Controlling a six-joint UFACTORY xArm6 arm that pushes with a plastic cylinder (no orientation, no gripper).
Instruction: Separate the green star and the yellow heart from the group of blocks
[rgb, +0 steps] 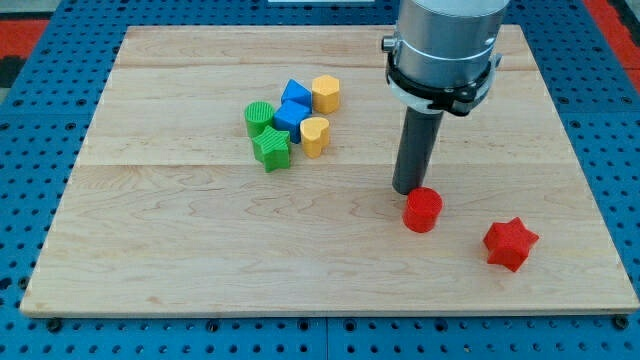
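The green star (271, 150) lies at the lower left of a tight group of blocks left of the board's middle. The yellow heart (315, 136) sits at the group's lower right, touching a blue block (290, 118). A green cylinder (258, 117), a second blue block (296, 94) and a yellow hexagon (325, 93) make up the rest of the group. My tip (409, 189) is well to the right of the group, just above and left of a red cylinder (423, 210), close to touching it.
A red star (510, 243) lies at the lower right of the wooden board (150, 250). The arm's grey body (445, 45) hangs over the board's upper right. A blue pegboard surrounds the board.
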